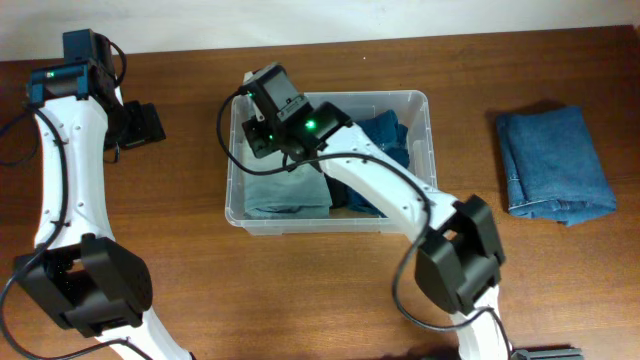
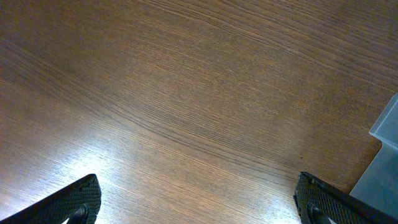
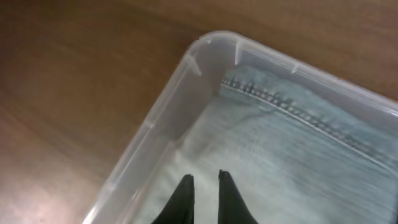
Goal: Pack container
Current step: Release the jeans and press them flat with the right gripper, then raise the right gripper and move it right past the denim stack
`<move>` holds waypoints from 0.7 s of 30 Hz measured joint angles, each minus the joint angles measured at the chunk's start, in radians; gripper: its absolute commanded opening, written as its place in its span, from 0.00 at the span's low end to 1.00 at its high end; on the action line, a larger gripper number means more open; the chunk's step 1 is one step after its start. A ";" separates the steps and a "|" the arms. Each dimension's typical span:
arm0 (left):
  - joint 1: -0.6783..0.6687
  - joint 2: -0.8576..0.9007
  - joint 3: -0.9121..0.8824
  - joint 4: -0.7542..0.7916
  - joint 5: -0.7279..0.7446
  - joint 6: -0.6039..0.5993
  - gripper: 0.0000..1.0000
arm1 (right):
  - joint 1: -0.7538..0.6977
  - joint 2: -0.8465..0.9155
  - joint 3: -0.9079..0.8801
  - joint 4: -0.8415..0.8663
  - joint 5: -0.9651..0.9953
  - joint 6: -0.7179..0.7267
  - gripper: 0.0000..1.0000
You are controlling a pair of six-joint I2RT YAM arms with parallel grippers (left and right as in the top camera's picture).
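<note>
The container [image 1: 428, 150] is a clear plastic bin in the middle of the table. It holds folded light denim [image 1: 290, 190] on its left and darker blue denim [image 1: 388, 140] on its right. My right gripper [image 3: 205, 178] is above the bin's far left part [image 3: 186, 68], well over the light denim [image 3: 298, 155]. Its fingers are nearly together with nothing between them. My left gripper [image 1: 145, 125] is open and empty over bare table, left of the bin. The bin's corner [image 2: 385, 155] shows at the right edge of the left wrist view.
A folded pair of blue jeans [image 1: 555, 165] lies on the table to the right of the bin. The right arm [image 1: 400, 195] reaches across the bin from the front. The table is brown wood.
</note>
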 measured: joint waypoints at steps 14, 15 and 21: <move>0.000 0.000 0.000 0.000 0.000 0.000 0.99 | 0.000 0.117 0.008 -0.032 0.006 -0.011 0.20; 0.000 0.000 0.000 0.000 0.000 0.000 0.99 | -0.002 0.117 0.019 -0.060 0.006 -0.013 0.21; 0.000 0.000 0.000 0.000 0.000 0.000 0.99 | -0.028 0.098 0.126 -0.267 0.006 -0.019 0.20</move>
